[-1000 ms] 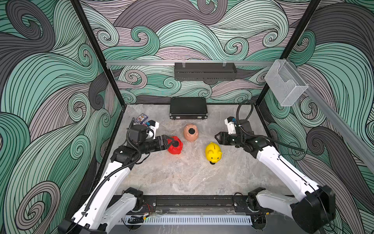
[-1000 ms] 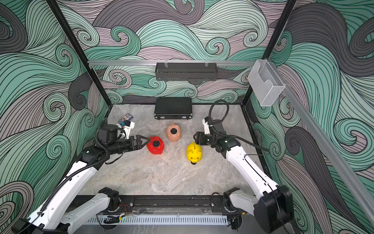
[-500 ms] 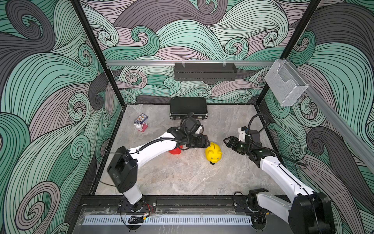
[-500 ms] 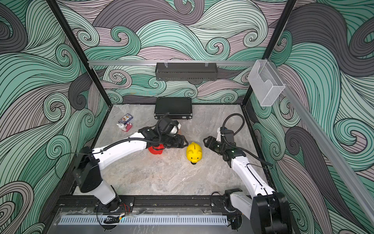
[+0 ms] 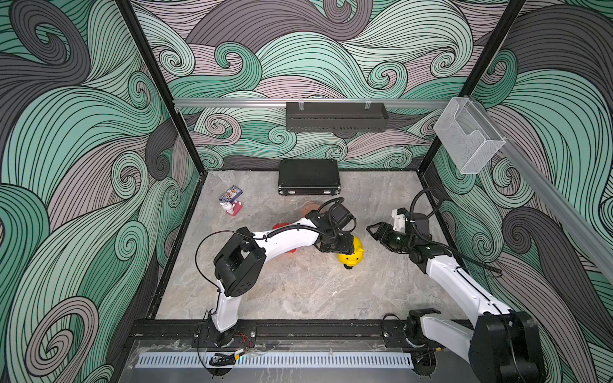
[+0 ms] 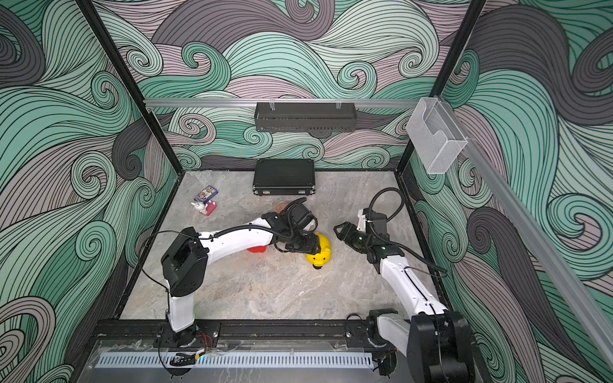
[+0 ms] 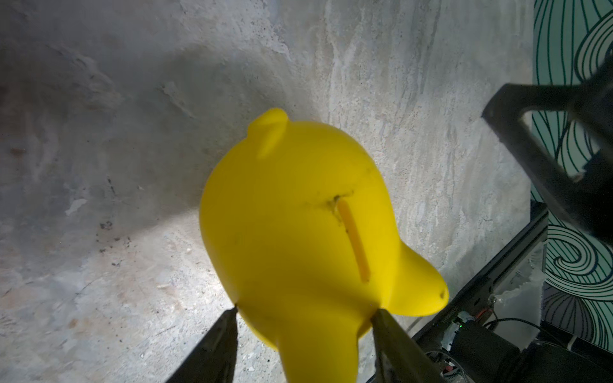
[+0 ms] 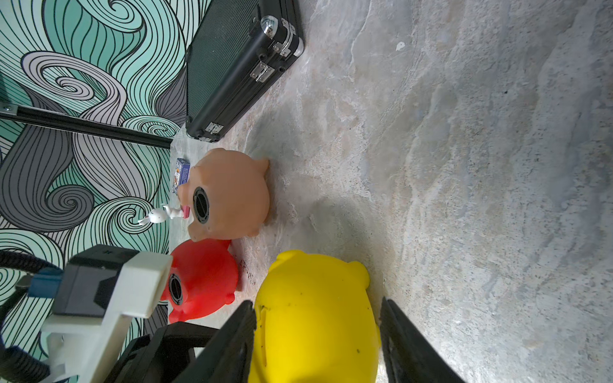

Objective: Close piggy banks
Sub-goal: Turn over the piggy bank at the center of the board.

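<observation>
The left gripper is at the yellow pig, one finger at each flank near its rear; how firm any grip is cannot be told. The pig stands upright on the desk near its middle, coin slot up and snout toward the front edge. Just to its right in both top views, the right gripper hangs released and empty, pointing at the pig but apart from it. Behind the left arm, the red pig and the peach pig lie side by side, bellies up, each showing a dark round spot; in a top view the arm covers most of both. Farther back, a black case lies flat near the rear wall. By the left wall, a small card box lies beside a white rabbit figure.
</observation>
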`<state>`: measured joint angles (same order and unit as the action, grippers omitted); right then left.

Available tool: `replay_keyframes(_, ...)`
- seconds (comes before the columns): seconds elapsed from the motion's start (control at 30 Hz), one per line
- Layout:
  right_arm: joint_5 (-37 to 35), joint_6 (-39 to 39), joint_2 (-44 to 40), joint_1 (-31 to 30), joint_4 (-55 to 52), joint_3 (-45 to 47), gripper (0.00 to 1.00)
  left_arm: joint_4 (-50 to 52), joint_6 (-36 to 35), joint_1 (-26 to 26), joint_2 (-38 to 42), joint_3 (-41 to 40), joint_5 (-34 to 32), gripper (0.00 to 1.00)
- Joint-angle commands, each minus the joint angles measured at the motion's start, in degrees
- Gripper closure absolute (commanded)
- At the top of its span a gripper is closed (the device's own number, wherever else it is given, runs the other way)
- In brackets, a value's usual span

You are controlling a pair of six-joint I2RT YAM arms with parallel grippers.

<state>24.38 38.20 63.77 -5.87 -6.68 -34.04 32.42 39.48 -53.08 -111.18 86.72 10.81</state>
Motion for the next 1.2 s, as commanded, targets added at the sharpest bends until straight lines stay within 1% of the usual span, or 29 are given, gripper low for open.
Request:
replay_keyframes(0.0,1.5,0.0,0.9,0.2,0.6,0.5,0.39,1.8,0.6,-0.5,-1.3,1.4,-1.8,0.40)
replay_keyframes(0.33,3.7,0.1,3.0,0.1,1.2,0.7,0.41,-0.7,3.0,-0.3,-0.8,-1.1,-1.9,0.52)
replay_keyframes(0.47,3.7,0.0,3.9,0.1,1.4,1.0,0.42,-2.7,4.8,0.2,0.1,-3.1,-1.8,0.58)
replay_keyframes(0.63,3.6,-0.1,4.4,0.1,1.8,1.0,0.42,-5.8,6.4,1.3,1.3,-6.5,-0.3,0.62)
replay_keyframes(0.83,3.7,-0.5,5.9,0.0,2.0,1.2,0.43,-10.9,8.7,3.0,3.0,-11.6,2.8,0.64)
replay_keyframes(1.0,4.3,-0.7,6.8,-0.1,2.1,1.0,0.43,-18.3,12.0,5.2,4.2,-16.6,8.1,0.64)
replay_keyframes(1.17,4.5,-1.3,7.3,-0.1,1.6,0.7,0.44,-17.5,11.2,6.2,5.0,-17.6,7.6,0.64)
